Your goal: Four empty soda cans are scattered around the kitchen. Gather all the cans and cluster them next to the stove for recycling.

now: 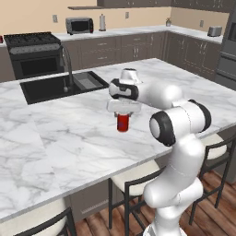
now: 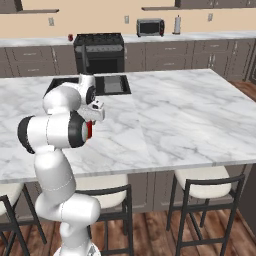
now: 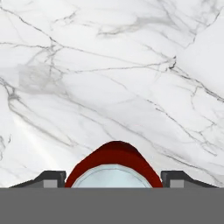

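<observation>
Red soda can (image 1: pixel 123 122) stands upright on the island counter (image 1: pixel 55 138), on the near side of the black sink (image 1: pixel 60 86), well apart from it. Gripper (image 1: pixel 123 116) sits directly over the can, fingers (image 3: pixel 51 178) down either side of its silver top. In the hand view the fingers flank the can closely; whether they press the wall cannot be told, so grasp unconfirmed.

Stove (image 1: pixel 33 53) stands against the back wall, beyond the sink and across the aisle. A small red thing, probably another can (image 2: pixel 70 37), sits on the counter just beside the stove.

Step in hand, as I judge it: securing this can for the carry. Done well: keep the hand centred over the lid, close square on the wall, lift straight up before swinging. A thin can may slip or tip if gripped off-centre.
</observation>
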{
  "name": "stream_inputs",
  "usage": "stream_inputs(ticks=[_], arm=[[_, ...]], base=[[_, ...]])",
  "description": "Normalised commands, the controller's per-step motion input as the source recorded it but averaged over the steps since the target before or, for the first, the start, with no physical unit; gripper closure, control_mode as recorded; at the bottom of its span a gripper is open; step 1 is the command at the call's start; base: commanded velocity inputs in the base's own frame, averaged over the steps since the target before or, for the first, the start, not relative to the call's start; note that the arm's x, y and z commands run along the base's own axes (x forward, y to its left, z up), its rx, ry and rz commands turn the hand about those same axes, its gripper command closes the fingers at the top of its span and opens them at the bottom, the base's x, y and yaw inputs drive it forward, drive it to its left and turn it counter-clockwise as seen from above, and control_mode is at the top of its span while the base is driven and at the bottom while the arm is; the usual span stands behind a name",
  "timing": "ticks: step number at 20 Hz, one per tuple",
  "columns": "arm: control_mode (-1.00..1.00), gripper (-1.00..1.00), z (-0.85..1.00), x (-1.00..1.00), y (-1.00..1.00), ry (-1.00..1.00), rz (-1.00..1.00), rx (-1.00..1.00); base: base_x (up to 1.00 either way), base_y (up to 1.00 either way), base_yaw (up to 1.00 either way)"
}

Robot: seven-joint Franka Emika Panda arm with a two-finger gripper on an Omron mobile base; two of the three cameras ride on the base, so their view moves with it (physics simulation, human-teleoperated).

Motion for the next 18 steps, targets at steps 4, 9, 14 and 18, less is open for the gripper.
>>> stream_inputs(ticks=[4, 9, 14, 18], arm=[[-1.00, 1.00, 0.35, -0.65, 0.03, 0.06, 0.02, -0.05], [-1.00, 1.00, 0.17, -0.67, -0.09, 0.00, 0.00, 0.00], [-1.00, 1.00, 0.08, -0.72, -0.08, -0.18, 0.00, 0.00], [-1.00, 1.00, 0.31, -0.53, -0.04, -0.16, -0.01, 0.00]], base=[[0.00, 0.00, 0.00], [0.00, 0.00, 0.00], [0.00, 0.00, 0.00], [0.00, 0.00, 0.00]])
